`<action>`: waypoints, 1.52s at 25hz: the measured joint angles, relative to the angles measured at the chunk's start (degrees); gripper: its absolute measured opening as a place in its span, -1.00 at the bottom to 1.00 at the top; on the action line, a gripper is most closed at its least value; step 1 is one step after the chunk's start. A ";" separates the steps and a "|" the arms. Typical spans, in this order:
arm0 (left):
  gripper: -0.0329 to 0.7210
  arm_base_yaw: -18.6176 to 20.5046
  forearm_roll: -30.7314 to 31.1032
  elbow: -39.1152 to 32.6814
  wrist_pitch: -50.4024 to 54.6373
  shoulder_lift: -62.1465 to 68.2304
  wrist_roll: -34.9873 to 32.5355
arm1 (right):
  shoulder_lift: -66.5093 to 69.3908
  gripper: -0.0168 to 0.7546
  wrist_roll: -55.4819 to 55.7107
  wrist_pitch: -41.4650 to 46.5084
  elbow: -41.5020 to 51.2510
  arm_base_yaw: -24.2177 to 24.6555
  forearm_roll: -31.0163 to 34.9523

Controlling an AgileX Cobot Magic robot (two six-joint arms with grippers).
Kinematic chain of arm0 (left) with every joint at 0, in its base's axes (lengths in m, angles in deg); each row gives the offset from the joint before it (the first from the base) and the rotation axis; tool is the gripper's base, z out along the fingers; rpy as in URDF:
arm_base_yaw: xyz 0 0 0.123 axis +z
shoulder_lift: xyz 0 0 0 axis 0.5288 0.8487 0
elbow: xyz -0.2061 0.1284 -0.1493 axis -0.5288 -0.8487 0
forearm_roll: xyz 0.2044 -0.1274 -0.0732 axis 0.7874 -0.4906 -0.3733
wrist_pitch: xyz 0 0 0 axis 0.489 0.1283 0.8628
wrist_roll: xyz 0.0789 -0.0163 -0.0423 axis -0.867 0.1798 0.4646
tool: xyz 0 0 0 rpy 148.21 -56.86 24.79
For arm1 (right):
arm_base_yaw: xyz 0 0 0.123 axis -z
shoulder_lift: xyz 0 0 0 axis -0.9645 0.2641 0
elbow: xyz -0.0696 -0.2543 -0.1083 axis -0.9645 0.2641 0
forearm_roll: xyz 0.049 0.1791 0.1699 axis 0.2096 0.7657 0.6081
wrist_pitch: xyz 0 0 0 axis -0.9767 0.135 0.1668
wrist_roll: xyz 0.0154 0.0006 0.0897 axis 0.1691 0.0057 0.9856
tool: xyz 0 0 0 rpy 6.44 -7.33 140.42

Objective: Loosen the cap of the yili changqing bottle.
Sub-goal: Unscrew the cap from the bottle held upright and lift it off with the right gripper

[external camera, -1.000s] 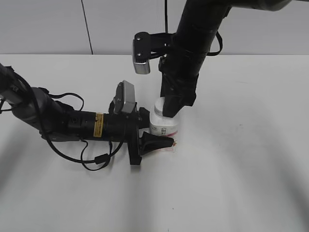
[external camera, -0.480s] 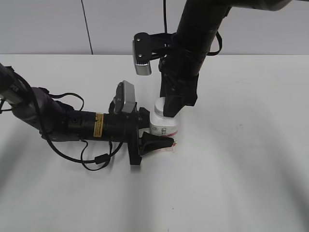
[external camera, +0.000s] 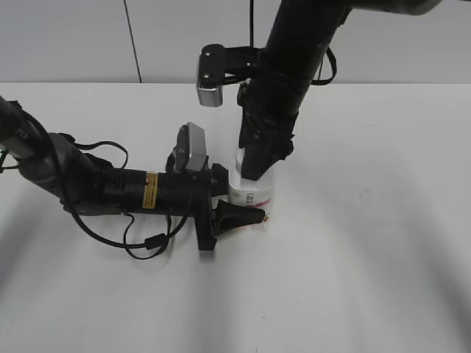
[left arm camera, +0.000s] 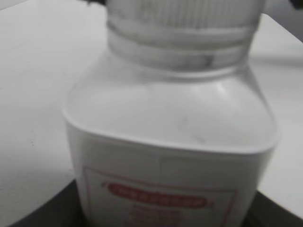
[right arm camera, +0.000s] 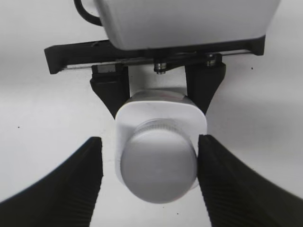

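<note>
Change: right gripper (right arm camera: 149, 177) now sits at the same height as a second ago, its wrist camera swung toward the left; the jaws stand apart on either side of the cap (right arm camera: 158, 161), the right pad just grazing it, the left pad clear. Judged a regrasp between turns, so loosening is probably under way, not finished.
Left gripper (external camera: 246, 215): lies low along the worktop (external camera: 368, 257), jaws clamped on the lower body of the bottle (external camera: 250, 193), holding it upright.
Bottle: small, squat, white plastic, rounded-square shoulders, wide neck, pink-red label; stands near the worktop's middle.
Cap: round, flat-topped, matt white, finely ribbed side; seated on the neck.
Right pads (right arm camera: 222, 179): black, ridged, wedge-shaped.
Worktop: plain white, smooth.
Beyond: pale grey wall panels (external camera: 73, 40).
</note>
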 joint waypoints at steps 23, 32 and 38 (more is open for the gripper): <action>0.12 0.00 -0.11 0.00 0.10 0.00 0.36 | 0.00 0.34 71.11 1.17 -8.69 -0.07 -8.71; 0.12 0.00 -0.16 0.00 0.17 0.00 0.36 | 0.00 0.34 80.91 1.28 -4.08 -0.07 -5.20; 0.12 0.00 -0.26 0.00 0.17 0.00 0.36 | 0.00 0.34 82.51 1.28 -3.57 -0.07 -5.14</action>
